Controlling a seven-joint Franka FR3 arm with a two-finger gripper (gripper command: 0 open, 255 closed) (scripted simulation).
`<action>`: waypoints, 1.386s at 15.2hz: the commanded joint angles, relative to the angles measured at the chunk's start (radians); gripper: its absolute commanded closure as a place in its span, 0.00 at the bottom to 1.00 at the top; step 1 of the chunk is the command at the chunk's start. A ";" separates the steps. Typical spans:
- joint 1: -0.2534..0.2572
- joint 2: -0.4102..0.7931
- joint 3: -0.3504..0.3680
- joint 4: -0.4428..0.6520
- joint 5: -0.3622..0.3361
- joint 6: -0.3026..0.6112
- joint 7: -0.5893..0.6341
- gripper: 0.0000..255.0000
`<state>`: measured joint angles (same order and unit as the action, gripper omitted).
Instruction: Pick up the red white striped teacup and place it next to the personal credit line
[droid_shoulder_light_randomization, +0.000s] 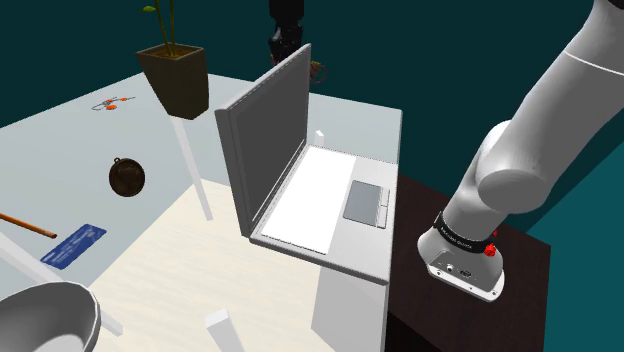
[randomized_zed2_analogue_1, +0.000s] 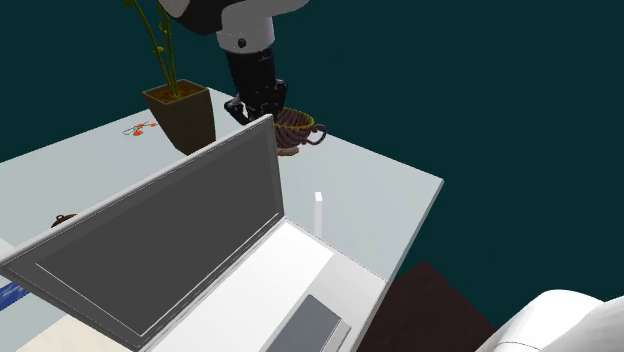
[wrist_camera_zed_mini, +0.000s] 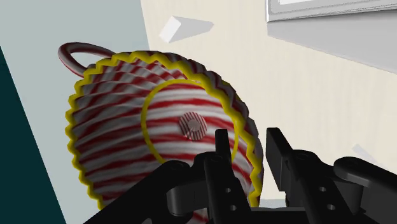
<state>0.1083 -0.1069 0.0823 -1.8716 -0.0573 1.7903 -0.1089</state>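
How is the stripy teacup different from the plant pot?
The teacup has red and white stripes and a wavy yellow rim; the plant pot is plain dark brown. The teacup is round with a loop handle; the plant pot is square-sided with no handle. The teacup is empty inside; the plant pot has something growing in it. Both are open at the top.

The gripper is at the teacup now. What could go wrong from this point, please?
1. The teacup is near the edge of the table; a nudge could push it off.
2. The upright laptop lid stands between the teacup and the card; a low carry might strike it, or the plant pot beside it.
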 joint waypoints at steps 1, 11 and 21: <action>0.021 -0.004 0.026 0.000 0.002 -0.006 0.047 1.00; 0.130 0.058 0.160 0.077 -0.002 -0.037 0.290 1.00; 0.258 0.227 0.279 0.281 -0.055 -0.098 0.540 1.00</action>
<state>0.3505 0.0963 0.3498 -1.6247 -0.1035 1.7045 0.4023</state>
